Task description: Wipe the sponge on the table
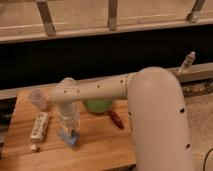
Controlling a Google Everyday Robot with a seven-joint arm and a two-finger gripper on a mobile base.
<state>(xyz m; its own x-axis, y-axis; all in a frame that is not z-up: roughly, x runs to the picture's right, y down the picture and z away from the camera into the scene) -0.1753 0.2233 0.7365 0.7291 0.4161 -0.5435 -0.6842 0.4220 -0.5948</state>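
Light-blue sponge [71,139] is at the wooden table [102,146], toward the front, right at the tip of the gripper [69,126], which points nearly straight down. Can't tell how wide the gripper is set, or whether it actually has hold of the sponge or just presses on it. Risks: white tube [39,125] lies just beside, camera-left, with the clear cup [37,99] behind it, so a stroke that way could shove the tube or tip the cup. Green bowl [97,105] and small red item [116,119] sit camera-right, and a long sweep would hit those. With a loose hold, the arm could slide off the sponge. Front edge is near, so overshoot could drop it.
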